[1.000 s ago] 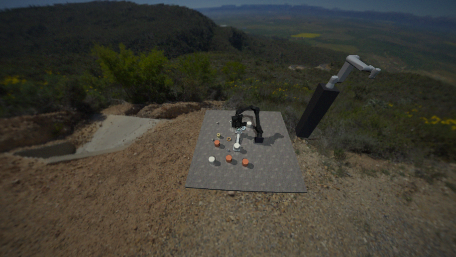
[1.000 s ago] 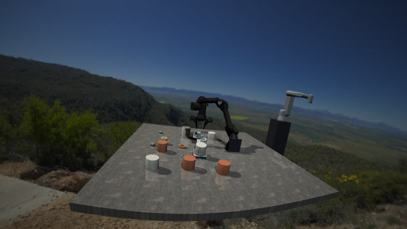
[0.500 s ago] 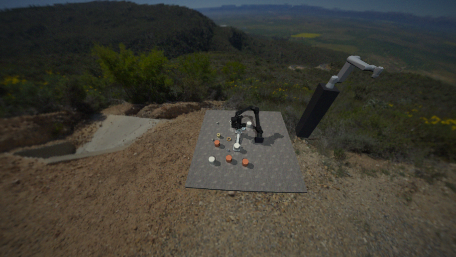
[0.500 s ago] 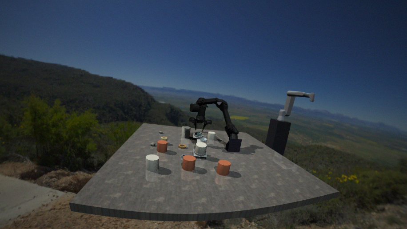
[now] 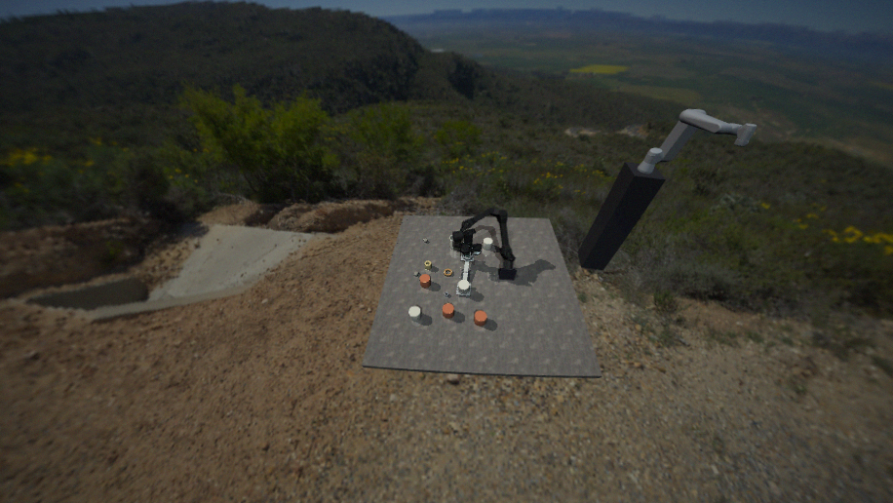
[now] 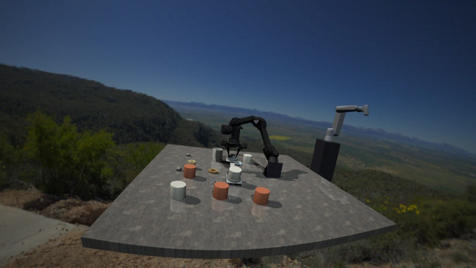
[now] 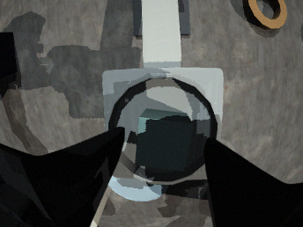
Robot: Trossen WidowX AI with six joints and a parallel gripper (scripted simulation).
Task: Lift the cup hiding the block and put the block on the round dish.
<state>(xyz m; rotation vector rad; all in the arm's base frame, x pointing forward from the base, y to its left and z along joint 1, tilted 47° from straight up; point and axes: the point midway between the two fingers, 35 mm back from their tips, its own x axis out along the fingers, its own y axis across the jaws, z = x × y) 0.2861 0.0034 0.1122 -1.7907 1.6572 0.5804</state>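
Observation:
My gripper (image 7: 166, 140) (image 6: 233, 155) points down over the far end of the balance, open, with its fingertips on either side of the block. The teal block (image 7: 171, 151) lies uncovered inside a round rim on the pale square pan (image 7: 216, 79), mostly in my shadow. One white cup (image 5: 463, 287) (image 6: 235, 174) stands on the near end of the beam (image 7: 161, 40). Another white cup (image 5: 486, 245) (image 6: 247, 158) stands on the table, right of the dish. The pale blue round dish (image 7: 137, 191) (image 6: 237, 163) lies beside the far pan, partly hidden in the wrist view.
A grey-white cylinder (image 5: 452, 242) (image 6: 216, 155) stands left of my gripper. A wooden ring (image 6: 213, 171) (image 7: 254, 13) lies left of the beam. Orange cylinders (image 6: 189, 171) (image 6: 221, 190) (image 6: 261, 196) and a white one (image 6: 177, 190) stand nearer the front edge.

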